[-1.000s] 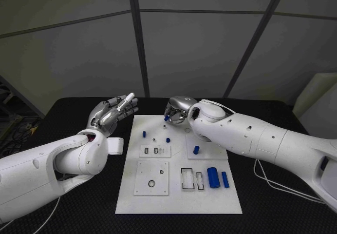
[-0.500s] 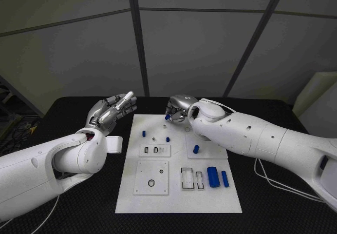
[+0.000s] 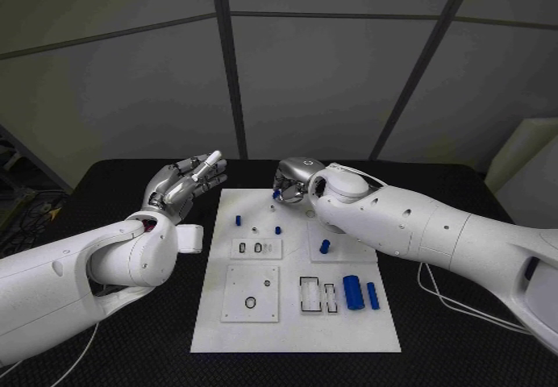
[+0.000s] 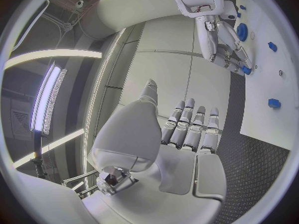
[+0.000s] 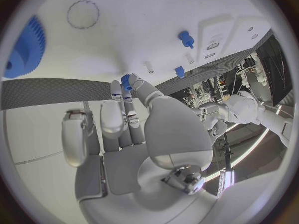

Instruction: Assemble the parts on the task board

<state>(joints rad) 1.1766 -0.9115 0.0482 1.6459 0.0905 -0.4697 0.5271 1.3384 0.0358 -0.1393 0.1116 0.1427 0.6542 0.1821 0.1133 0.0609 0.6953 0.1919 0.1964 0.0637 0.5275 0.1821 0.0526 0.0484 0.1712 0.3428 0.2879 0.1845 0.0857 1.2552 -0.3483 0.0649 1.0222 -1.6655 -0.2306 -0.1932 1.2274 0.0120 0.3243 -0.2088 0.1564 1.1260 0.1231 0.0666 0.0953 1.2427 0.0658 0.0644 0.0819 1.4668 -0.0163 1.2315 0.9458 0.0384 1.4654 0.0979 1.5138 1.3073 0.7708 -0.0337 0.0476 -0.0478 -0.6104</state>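
Black table [image 3: 116, 347] (textured), white task board [image 3: 297, 330] centred; grey panelled wall [image 3: 326, 81] behind.

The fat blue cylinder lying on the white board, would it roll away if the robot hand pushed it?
Probably. The fat blue cylinder lies on its rounded side on the flat task board, so a sideways push would likely roll it. It looks like smooth, stiff plastic, perhaps slippery. The thinner blue part beside it might stop it.

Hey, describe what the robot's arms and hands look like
Both arms are smooth, glossy white shells with rounded joints. The left hand and right hand are silver metal with segmented, pale-tipped fingers. A thin white cable trails beneath the right arm.
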